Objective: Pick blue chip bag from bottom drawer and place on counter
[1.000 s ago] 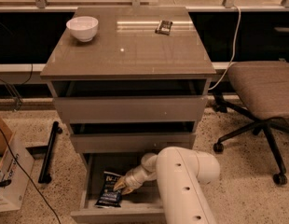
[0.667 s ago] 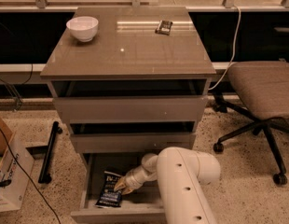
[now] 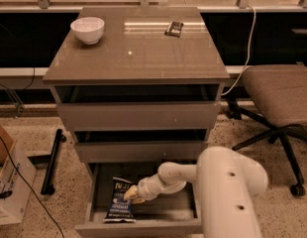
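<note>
Touching the bottom drawer's (image 3: 143, 227) blue chip bag (image 3: 119, 205) is the tool (image 3: 131, 193).

Counter (image 3: 138, 53): glossy grey-brown top, smooth, mirrors pale streaks of light.
Drawer fronts, bottom drawer (image 3: 138, 227) included: same grey-brown, flat, matt.
Bowl (image 3: 87, 29): white, glazed look, slight sheen.
Small packet (image 3: 174, 28) on the counter: dark, shiny wrapper.
Blue chip bag (image 3: 119, 205): crinkled film, faint gloss on the creases.
Gripper (image 3: 129, 194), inside the bottom drawer at the bag's right edge: pale tan, matt.
Arm (image 3: 228, 192): smooth off-white plastic shell, soft sheen.
Chair seat (image 3: 280, 93): brown cloth, matt.
Floor (image 3: 69, 202): speckled stone-like surface.
Box (image 3: 15, 192) at left: cardboard.
</note>
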